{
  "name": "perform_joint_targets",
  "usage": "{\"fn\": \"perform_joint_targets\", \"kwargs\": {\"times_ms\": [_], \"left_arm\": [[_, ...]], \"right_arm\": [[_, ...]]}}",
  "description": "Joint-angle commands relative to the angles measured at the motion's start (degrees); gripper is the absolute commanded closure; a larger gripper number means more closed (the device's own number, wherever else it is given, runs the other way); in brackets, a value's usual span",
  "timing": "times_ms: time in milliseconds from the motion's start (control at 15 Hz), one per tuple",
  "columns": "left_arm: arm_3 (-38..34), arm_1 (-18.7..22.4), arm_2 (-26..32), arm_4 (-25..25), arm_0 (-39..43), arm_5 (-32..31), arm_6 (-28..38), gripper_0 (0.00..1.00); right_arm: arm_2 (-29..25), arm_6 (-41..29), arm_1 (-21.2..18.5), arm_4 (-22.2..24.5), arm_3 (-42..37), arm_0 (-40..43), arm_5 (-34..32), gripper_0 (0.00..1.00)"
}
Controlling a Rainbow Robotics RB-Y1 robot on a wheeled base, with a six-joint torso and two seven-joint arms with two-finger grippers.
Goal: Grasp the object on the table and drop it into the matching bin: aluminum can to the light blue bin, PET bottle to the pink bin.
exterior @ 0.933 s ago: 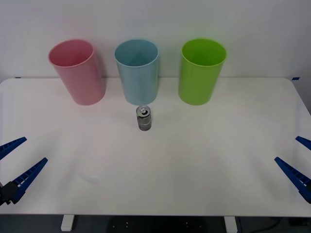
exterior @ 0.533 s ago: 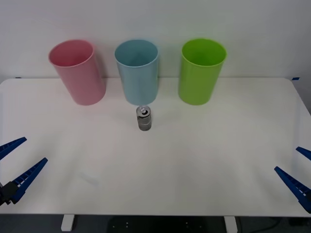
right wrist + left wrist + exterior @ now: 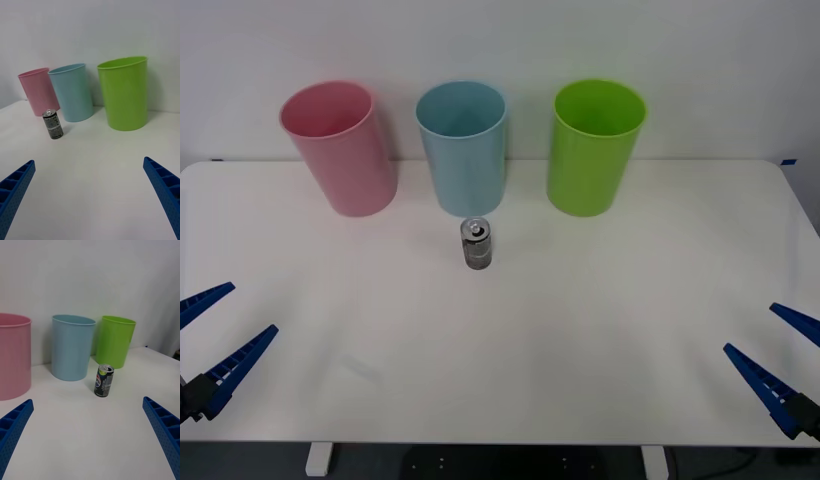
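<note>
Aluminum can (image 3: 477, 244) stood upright on the table (image 3: 580, 300), a little left of the middle and just in front of the light blue bin (image 3: 463, 147), close to its base but apart from it. Its shiny round top with the pull tab faced up, and the wrist views showed a dark printed label round its body. 3 bins stood in a row along the far side of the table against the pale wall: the pink bin (image 3: 340, 148) on the left, the light blue bin in the middle, and a lime green bin (image 3: 590, 147) on the right, each upright with its mouth open to the ceiling and with clear gaps between them. The can was far shorter than any of them. The left gripper (image 3: 215, 340) hung over the near left corner of the table, its 2 blue ribbed fingers spread wide with nothing between them. The right gripper (image 3: 778, 362) sat over the near right corner, its 2 fingers likewise spread wide and holding nothing. Both grippers were well apart from the can, with bare white tabletop between. From the left wrist camera the can (image 3: 104, 380) stood between the light blue bin (image 3: 72, 347) and the lime green bin (image 3: 114, 341), in front of them. From the right wrist camera the can (image 3: 52, 124) stood in front of the gap between the pink bin (image 3: 37, 91) and the light blue bin (image 3: 73, 92).
</note>
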Motion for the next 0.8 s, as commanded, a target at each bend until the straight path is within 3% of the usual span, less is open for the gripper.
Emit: {"fn": "perform_joint_targets", "kwargs": {"times_ms": [67, 467, 800], "left_arm": [[0.00, 0.00, 0.00, 0.00, 0.00, 0.00, 0.00, 0.00], [0.00, 0.00, 0.00, 0.00, 0.00, 0.00, 0.00, 0.00], [0.00, 0.00, 0.00, 0.00, 0.00, 0.00, 0.00, 0.00]], "right_arm": [[4.11, 1.06, 0.00, -0.06, -1.27, -0.15, 4.87, 0.00], [9.82, 3.60, 0.00, 0.73, -1.88, -1.64, 12.96, 0.00], [10.70, 3.25, 2.64, 7.32, -1.88, -4.81, 14.63, 0.00]]}}
